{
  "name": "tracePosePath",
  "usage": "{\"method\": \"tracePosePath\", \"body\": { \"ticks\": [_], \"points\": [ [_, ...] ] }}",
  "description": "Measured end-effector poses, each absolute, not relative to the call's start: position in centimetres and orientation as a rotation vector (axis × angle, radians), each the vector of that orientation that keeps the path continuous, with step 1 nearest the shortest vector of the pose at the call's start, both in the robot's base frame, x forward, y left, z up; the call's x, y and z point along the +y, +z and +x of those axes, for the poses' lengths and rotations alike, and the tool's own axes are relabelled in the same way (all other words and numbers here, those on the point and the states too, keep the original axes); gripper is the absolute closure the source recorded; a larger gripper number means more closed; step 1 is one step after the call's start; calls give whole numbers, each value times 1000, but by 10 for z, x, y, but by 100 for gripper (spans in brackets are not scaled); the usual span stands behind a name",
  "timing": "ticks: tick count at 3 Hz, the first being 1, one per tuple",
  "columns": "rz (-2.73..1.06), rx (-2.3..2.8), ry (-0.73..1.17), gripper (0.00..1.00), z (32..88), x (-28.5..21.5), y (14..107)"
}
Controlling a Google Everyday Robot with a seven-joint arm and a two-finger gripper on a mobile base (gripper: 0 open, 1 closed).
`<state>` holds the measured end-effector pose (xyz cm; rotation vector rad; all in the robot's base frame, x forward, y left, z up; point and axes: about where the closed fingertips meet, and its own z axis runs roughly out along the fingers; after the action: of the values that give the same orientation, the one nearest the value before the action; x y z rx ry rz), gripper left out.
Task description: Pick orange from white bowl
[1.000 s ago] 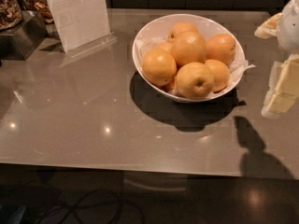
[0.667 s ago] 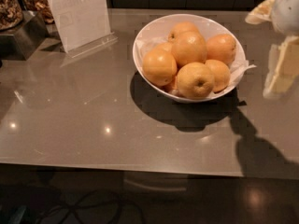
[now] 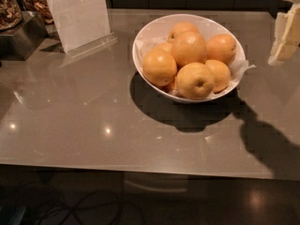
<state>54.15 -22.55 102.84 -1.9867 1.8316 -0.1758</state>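
Farthest to the left of my jaws stands a jar of nuts (image 3: 7, 6), then a clear sign stand (image 3: 77, 13), both well apart from me. Nearer on my jaws' left, the white bowl (image 3: 145, 39) holds a heap of fruit. The orange (image 3: 188, 48) tops it, behind a paler fruit (image 3: 196, 80). My gripper (image 3: 267, 27) hovers at the right edge over the table (image 3: 93, 125), jaws spread around nothing.
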Motion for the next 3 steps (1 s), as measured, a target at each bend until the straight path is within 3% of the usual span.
{"method": "tracePosePath", "body": {
  "ticks": [3],
  "points": [
    [-1905,1742,-4,0,593,-244,984]
  ]
}}
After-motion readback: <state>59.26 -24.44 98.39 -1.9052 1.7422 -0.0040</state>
